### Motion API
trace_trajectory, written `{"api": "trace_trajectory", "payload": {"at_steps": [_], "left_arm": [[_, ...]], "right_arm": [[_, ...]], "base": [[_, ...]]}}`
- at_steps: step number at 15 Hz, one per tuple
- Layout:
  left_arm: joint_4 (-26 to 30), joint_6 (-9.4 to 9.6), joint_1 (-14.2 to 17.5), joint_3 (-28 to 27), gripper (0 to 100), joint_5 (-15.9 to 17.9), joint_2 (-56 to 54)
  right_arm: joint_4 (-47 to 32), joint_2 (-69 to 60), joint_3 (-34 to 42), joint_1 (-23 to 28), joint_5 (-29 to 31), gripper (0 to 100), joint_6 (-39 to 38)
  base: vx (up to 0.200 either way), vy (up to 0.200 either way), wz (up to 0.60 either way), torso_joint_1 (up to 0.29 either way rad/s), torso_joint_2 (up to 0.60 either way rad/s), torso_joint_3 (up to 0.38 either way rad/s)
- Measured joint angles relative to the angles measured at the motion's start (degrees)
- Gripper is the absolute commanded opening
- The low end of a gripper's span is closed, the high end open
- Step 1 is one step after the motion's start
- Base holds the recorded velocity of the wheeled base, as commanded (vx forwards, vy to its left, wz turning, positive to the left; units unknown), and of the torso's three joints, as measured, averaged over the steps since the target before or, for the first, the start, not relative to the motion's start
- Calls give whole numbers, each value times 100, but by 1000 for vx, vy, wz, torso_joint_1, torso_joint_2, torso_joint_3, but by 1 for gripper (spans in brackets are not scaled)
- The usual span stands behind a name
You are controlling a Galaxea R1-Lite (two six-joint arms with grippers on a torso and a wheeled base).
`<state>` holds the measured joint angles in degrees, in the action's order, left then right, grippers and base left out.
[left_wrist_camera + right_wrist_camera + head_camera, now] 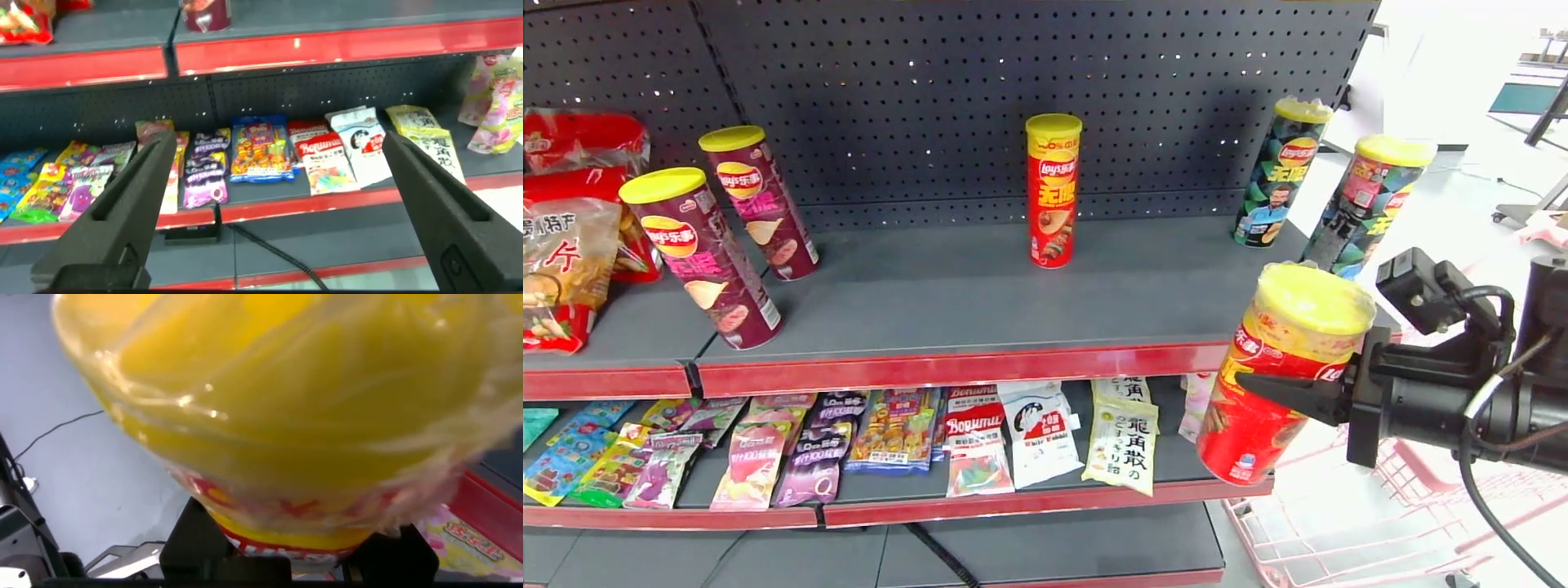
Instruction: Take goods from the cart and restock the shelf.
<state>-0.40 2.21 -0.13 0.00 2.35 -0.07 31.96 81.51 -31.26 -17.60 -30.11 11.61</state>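
My right gripper [1298, 390] is shut on a red chip can with a yellow lid [1278, 371], held upright just off the right end of the shelf [980, 282], above the pink cart [1347, 523]. The yellow lid [302, 400] looms close in the right wrist view, with a dark finger [208, 547] showing beneath it. One red can [1053, 189] stands at the middle of the top shelf. My left gripper [282, 204] is open, facing the lower shelf of snack bags [261, 151].
Two maroon cans [707, 253] stand at the shelf's left beside red snack bags [572, 229]. Two dark cans [1278, 171] stand at the right end. Wide free space lies on either side of the middle red can. Snack packets [1045, 433] fill the lower shelf.
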Motion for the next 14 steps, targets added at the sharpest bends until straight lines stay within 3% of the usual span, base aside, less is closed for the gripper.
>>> {"api": "trace_trajectory", "payload": {"at_steps": [4, 9, 14], "left_arm": [[0, -5, 4, 0, 100, -6, 2], [7, -10, 2, 0, 100, -9, 2], [2, -10, 2, 0, 100, -9, 2]], "right_arm": [[167, 9, -49, 38, 9, 0, -83], [150, 171, -653, 38, 72, 0, -452], [156, 391, -1358, -52, 617, 0, -457]], "base": [[0, 0, 0, 0, 0, 0], [0, 0, 0, 0, 0, 0], [0, 0, 0, 0, 0, 0]]}}
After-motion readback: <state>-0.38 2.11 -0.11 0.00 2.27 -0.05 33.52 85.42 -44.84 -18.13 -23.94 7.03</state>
